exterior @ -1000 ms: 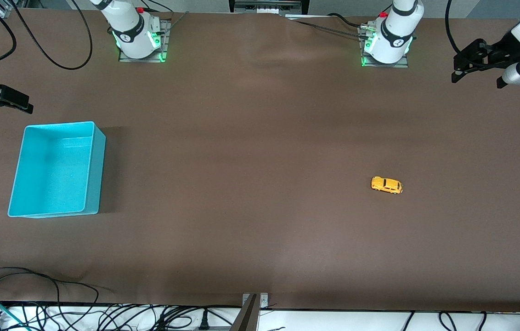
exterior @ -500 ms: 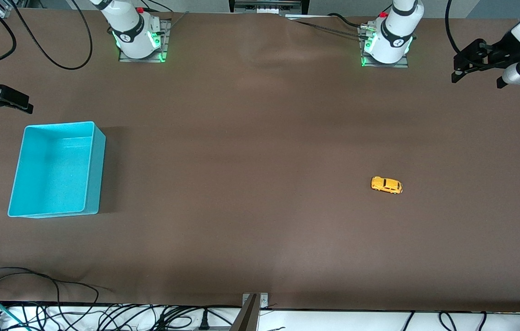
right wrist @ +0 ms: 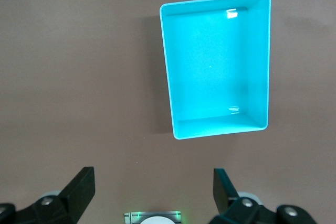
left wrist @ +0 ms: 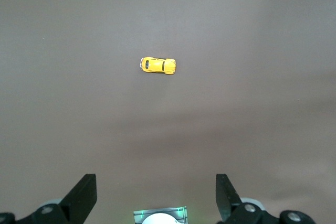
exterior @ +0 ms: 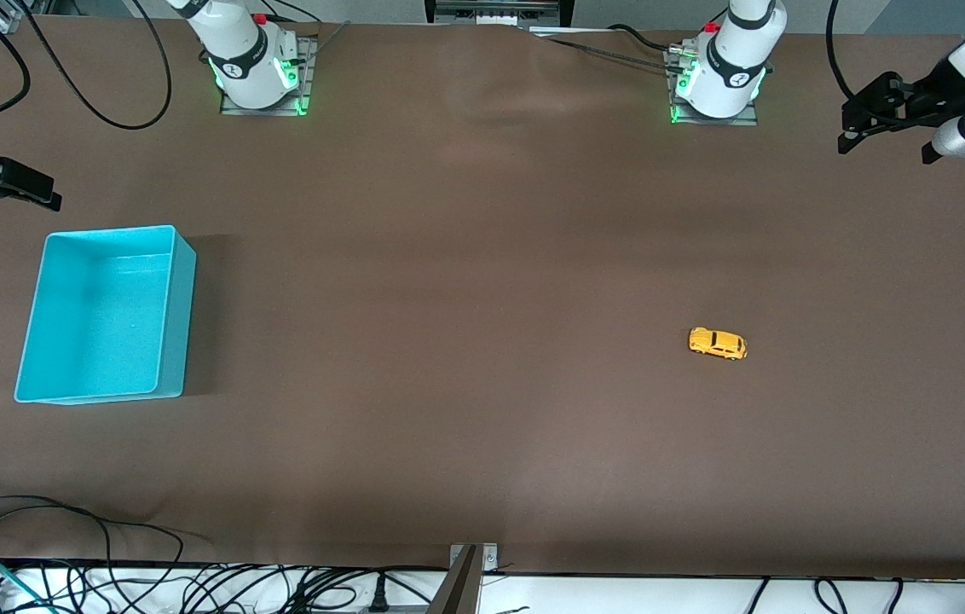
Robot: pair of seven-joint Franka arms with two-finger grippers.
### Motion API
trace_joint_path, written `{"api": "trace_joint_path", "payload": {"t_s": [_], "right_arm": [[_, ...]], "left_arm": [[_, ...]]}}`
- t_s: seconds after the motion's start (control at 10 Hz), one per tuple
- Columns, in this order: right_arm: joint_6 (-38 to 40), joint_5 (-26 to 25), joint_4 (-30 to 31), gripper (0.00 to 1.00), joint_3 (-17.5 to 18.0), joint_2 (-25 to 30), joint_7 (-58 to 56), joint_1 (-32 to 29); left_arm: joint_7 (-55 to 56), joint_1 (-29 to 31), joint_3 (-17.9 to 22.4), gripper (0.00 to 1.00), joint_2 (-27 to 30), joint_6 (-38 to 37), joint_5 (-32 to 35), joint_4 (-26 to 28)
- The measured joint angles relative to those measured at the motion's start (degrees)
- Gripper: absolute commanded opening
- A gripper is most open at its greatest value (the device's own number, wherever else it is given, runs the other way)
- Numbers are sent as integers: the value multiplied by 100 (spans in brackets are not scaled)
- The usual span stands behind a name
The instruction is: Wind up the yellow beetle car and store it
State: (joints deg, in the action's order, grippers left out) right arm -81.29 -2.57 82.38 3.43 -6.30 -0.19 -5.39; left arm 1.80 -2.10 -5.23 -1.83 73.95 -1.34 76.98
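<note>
Jaws, both grippers: spread wide, nothing held, nothing touched.

Item 1. Yellow beetle car (exterior: 717,344): stands on its wheels on the bare brown table (exterior: 465,298), toward the left arm's end, lengthwise along the table. Nothing touches it. Also visible in the left wrist view (left wrist: 158,66), well apart from that gripper's fingertips.

Item 2. Turquoise bin (exterior: 176,315): open-topped, rectangular, upright, empty inside; toward the right arm's end of the table, well apart from the car. Seen from above in the right wrist view (right wrist: 265,66).

Item 3. Right gripper (exterior: 1,183): raised over the table edge at the right arm's end, beside the bin; arm waiting.

Item 4. Left gripper (exterior: 887,115): raised over the table at the left arm's end; arm waiting.
</note>
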Motion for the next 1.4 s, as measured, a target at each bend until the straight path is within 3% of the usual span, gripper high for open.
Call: {"api": "trace_joint_path", "payload": {"t_s": [0.4,0.6,1.0,1.4], "right_arm": [[0,0,0,100,-1,-5,0,-1],[0,0,0,100,-2,-31,0,-2],[0,-2,1,100,-3,-100,26,-10],[0,-8,0,100,-3,-120,32,-12]], "left_arm": [[-106,24,0,100,-1,2,0,3],[-938,113,0,100,-5,259,1,149],[-3446,315,0,100,-32,1555,1,961],[-5644,352,0,100,-111,3162,2,2220]]}}
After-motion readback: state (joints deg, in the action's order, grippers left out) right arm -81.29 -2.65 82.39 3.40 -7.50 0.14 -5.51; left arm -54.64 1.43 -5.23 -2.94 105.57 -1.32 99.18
